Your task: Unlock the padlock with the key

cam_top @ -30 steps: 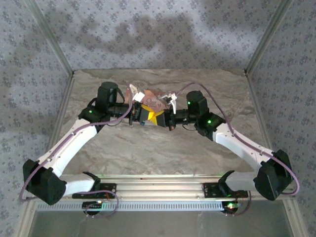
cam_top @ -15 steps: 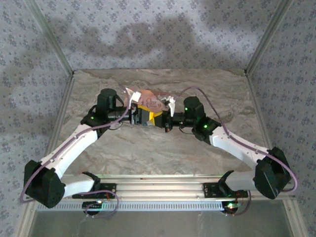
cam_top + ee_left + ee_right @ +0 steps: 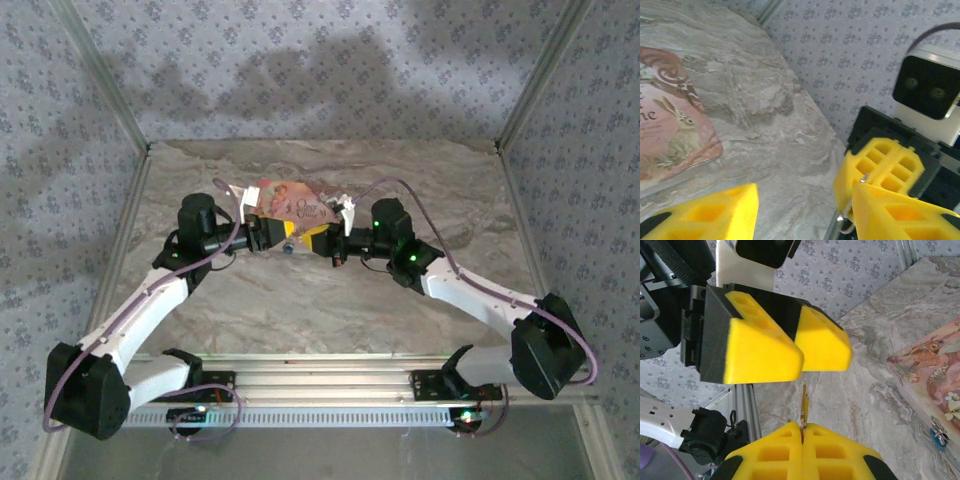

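From above, left pincer (image 3: 278,235) and right pincer (image 3: 312,234) meet by the pink box (image 3: 295,200). Left wrist: its fingers (image 3: 710,212) gape empty, likely to steady the lock. Right wrist: that pincer clamps the key (image 3: 804,402), blade forward for insertion; the padlock (image 3: 938,436) hangs at the box's edge.

A lab-style robot test booth: a marble-patterned tabletop (image 3: 300,310) boxed in by grey floral-print walls (image 3: 320,60) on silvery metal frame posts (image 3: 103,78), with a ribbed aluminium mounting rail (image 3: 320,378) at 6 o'clock.
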Robot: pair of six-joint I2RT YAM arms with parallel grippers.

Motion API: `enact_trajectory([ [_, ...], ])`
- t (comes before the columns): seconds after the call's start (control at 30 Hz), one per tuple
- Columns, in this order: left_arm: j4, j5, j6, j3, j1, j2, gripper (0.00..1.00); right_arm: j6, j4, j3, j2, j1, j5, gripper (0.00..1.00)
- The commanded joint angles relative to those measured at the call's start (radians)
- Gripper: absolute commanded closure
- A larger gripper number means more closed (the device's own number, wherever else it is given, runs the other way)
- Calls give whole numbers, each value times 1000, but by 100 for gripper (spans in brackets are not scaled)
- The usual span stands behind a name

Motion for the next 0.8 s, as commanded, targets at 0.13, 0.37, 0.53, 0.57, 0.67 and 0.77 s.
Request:
enact_trajectory([
  [0.13,152,83,-62,-25,-10,-34,52,2,56,-2,19,5,-10,100],
  [0.37,131,72,-43,-27,-18,-33,57,1,56,-2,17,6,-14,100],
  [0.53,162,75,-55,-28,-26,-21,57,0,53,-1,18,8,-21,100],
  [0.57,168,75,-58,-28,-28,-19,57,0,53,1,19,8,-23,100],
  [0.67,185,75,-63,-23,-34,-6,57,0,53,2,22,11,-30,100],
  [0.77,207,80,-76,-21,-43,17,57,2,53,3,23,13,-33,100],
])
